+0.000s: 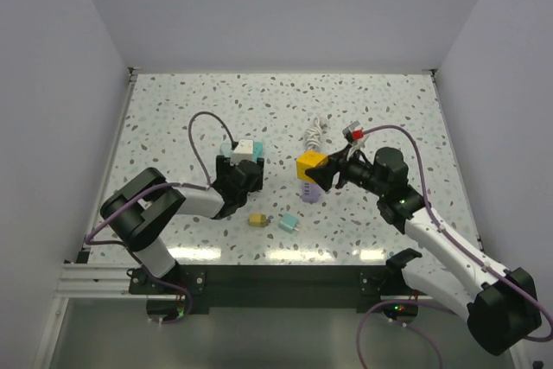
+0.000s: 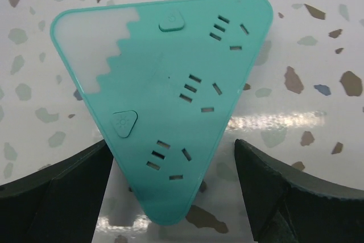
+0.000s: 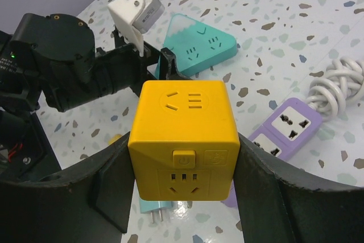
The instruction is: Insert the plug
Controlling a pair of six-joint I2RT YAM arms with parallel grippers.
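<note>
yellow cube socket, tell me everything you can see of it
The yellow cube socket is a glossy plastic cube with rounded edges. One face shows two-slot and three-slot outlets. The face nearer the wrist camera has a square button, a faint embossed mark beside it and more slots below. Nothing is plugged in. The right gripper clamps two opposite sides between its dark fingers, apparently holding it clear of the table, near the purple power strip.

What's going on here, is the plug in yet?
Not yet. The right tool grips the yellow cube, held off the table beside the purple strip. The left tool hangs open over the teal strip, fingers either side of its narrow corner. A teal plug and a tan piece lie loose near the front.
</note>
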